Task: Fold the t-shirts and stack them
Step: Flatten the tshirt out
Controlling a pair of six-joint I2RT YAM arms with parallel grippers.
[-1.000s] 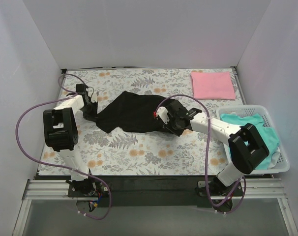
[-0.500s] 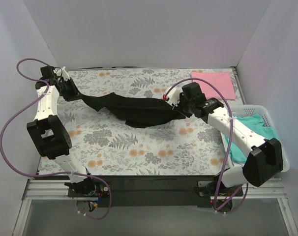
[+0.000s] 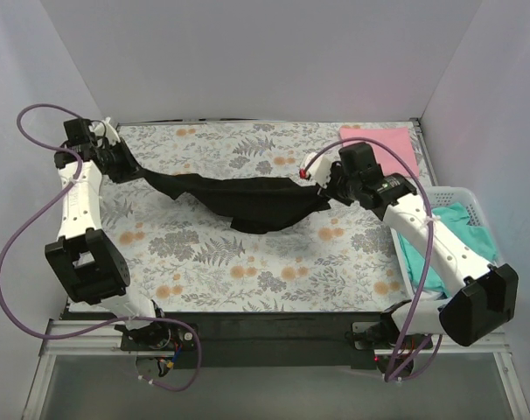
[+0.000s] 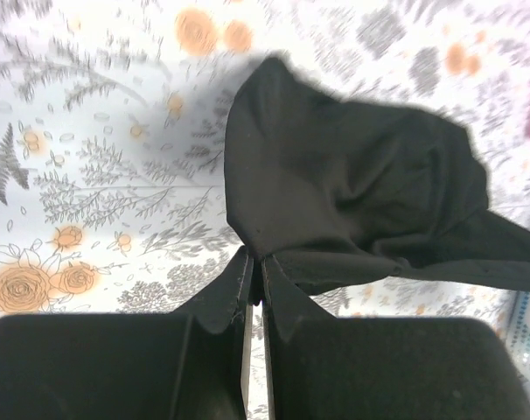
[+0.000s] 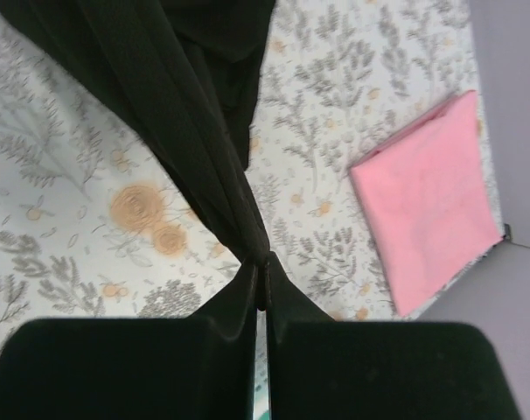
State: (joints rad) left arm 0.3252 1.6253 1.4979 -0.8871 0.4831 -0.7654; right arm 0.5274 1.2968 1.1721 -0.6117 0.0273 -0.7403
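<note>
The black t-shirt [image 3: 247,199] hangs stretched in the air between my two grippers, sagging in the middle above the floral cloth. My left gripper [image 3: 129,168] is shut on its left end at the far left; the wrist view shows the black t-shirt [image 4: 352,192] pinched at my left gripper [image 4: 255,261]. My right gripper [image 3: 328,194] is shut on its right end; the shirt [image 5: 195,114] runs up from my right gripper [image 5: 261,262]. The pink t-shirt [image 3: 379,150] lies folded at the far right, also in the right wrist view [image 5: 427,210]. The teal t-shirt [image 3: 449,232] lies in the basket.
The white lattice basket [image 3: 501,280] stands at the right edge of the table. The floral table cloth [image 3: 247,271] covers the table. White walls close in the back and both sides. Purple cables loop off both arms.
Both grippers have lifted and moved apart, the left to the far left corner, the right to the right. The black t-shirt went from lying on the cloth to hanging stretched between them.
</note>
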